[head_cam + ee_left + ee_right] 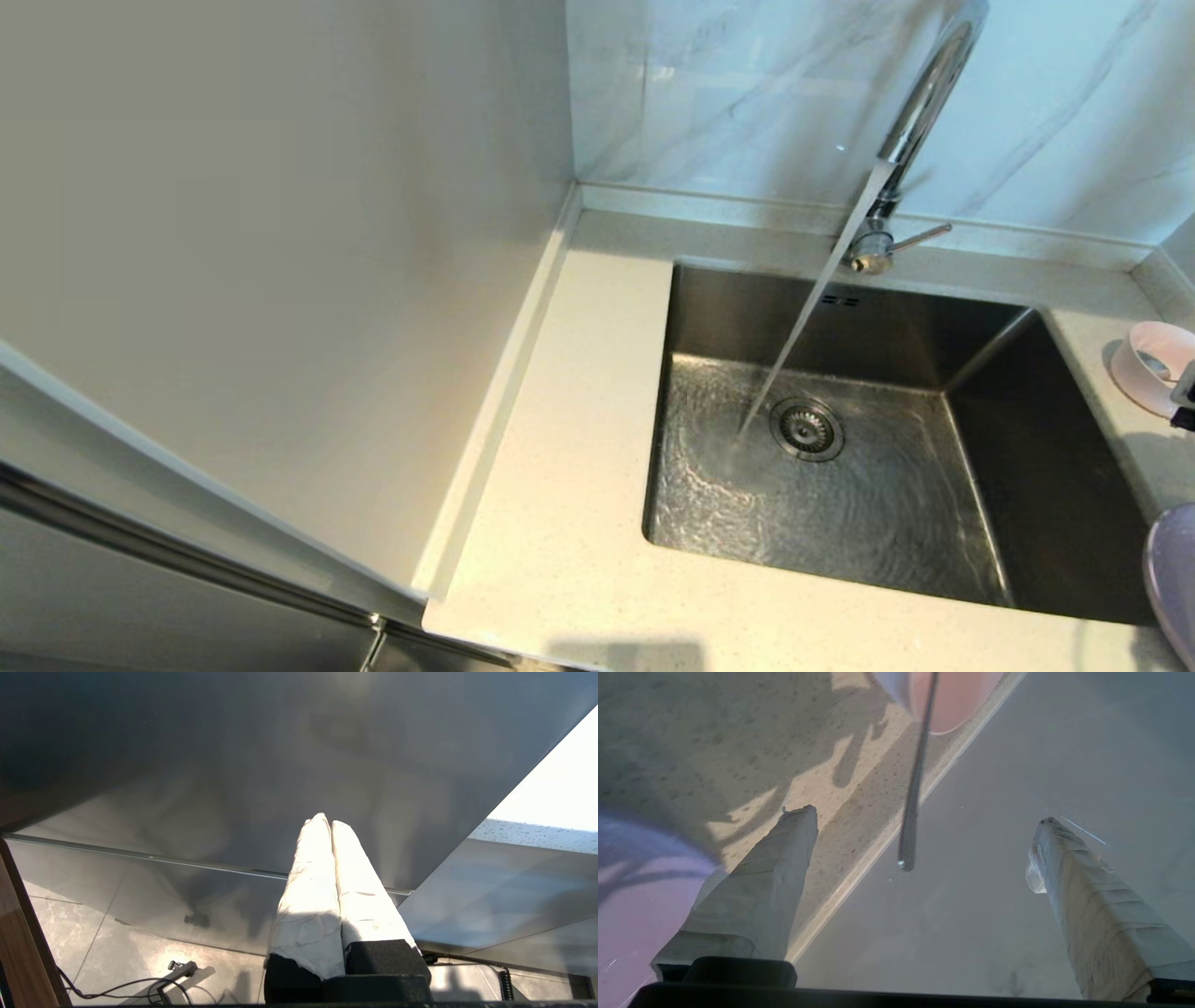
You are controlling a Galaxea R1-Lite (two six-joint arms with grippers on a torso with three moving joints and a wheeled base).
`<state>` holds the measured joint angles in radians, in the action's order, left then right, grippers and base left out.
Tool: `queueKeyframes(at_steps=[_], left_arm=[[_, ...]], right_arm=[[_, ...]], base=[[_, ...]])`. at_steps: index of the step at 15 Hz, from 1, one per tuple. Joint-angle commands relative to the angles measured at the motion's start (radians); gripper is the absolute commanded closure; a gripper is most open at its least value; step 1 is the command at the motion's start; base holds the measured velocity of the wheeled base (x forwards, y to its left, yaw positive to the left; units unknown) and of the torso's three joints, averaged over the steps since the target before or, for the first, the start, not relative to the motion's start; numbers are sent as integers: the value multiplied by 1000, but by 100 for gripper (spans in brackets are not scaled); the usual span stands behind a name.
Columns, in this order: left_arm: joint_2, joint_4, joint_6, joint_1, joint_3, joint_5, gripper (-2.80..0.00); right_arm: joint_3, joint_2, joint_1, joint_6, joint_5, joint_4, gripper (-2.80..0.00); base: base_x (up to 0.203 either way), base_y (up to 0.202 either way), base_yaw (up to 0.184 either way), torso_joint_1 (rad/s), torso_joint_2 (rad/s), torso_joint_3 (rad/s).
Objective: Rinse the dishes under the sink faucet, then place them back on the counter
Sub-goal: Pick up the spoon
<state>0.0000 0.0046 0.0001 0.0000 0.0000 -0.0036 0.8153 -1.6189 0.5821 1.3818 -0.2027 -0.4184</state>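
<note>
Water runs from the chrome faucet (920, 103) into the steel sink (1046, 467), landing beside the drain strainer (807, 428). The pale-pink bowl (1153, 364) stands on the counter (560, 485) right of the sink, and the lilac plate (1174, 579) lies nearer the front edge. My right gripper (925, 815) is open beside the bowl (952, 704). The spoon (911, 826) sticks out of the bowl, its handle lined up between my fingers and untouched. The plate (630, 891) shows by one finger. My left gripper (327, 820) is shut and empty, parked below the counter.
The faucet's side lever (920, 238) points right. A tall pale panel (280, 280) walls off the counter's left side. The marble wall (728, 93) rises behind. A grey cabinet front (233, 765) faces the left gripper; cables (140, 984) lie on the floor.
</note>
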Motion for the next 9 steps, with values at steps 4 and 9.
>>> queueKeyframes(at_steps=[4,9], left_arm=[[0,0,0,0,0,1,0],[0,0,0,0,0,1,0]], right_arm=[[16,-61,-7,8,-16,-43,-280],[44,-93,-7,8,-30,-69,-280]], base=[[0,0,0,0,0,0],[0,0,0,0,0,0]])
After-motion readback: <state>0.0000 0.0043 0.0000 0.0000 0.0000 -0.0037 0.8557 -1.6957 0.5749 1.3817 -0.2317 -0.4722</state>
